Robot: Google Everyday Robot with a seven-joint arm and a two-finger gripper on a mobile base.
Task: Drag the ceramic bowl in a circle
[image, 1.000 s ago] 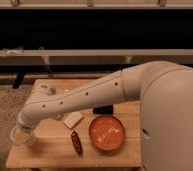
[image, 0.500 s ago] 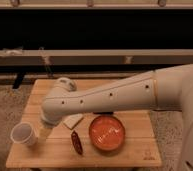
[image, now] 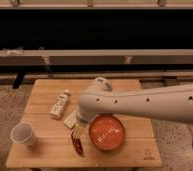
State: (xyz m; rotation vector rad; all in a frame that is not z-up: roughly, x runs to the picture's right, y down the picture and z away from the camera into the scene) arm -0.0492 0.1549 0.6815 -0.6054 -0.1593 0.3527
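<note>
Wooden table [image: 50,151], one arm reaching in from the right of the view, its pale forearm passing over the middle of the tabletop. Ceramic bowl [image: 107,134] sits upright toward the front of the table, right of centre, mouth up, pale marks on its orange-red inside; nothing visibly in it. Gripper [image: 79,129] hangs off the bulky wrist, pointing down, still high to the left of the bowl and above a dark red packet [image: 78,145] lying near the front edge. Jaws stand spread, released, gripping nothing that shows; no finger touches the rim yet, though the wrist housing covers the bowl's upper left edge. Also on the table: white cup [image: 23,134] well apart at front left, white bottle [image: 60,104] lying on its side left of the arm, a pale flat packet [image: 70,120] just beside the wrist. Judgement on progress: early. The approach is still under way, the pincer being well above the table, and no hold or hooked rim is evident, so the dragging itself reads as not yet begun. Left to do: seat a finger inside or over the rim, then pull the bowl round a full loop on the wood. Room is tight on the left, with the red packet and pale packet near the likely path; right and rear of the bowl look freer
</note>
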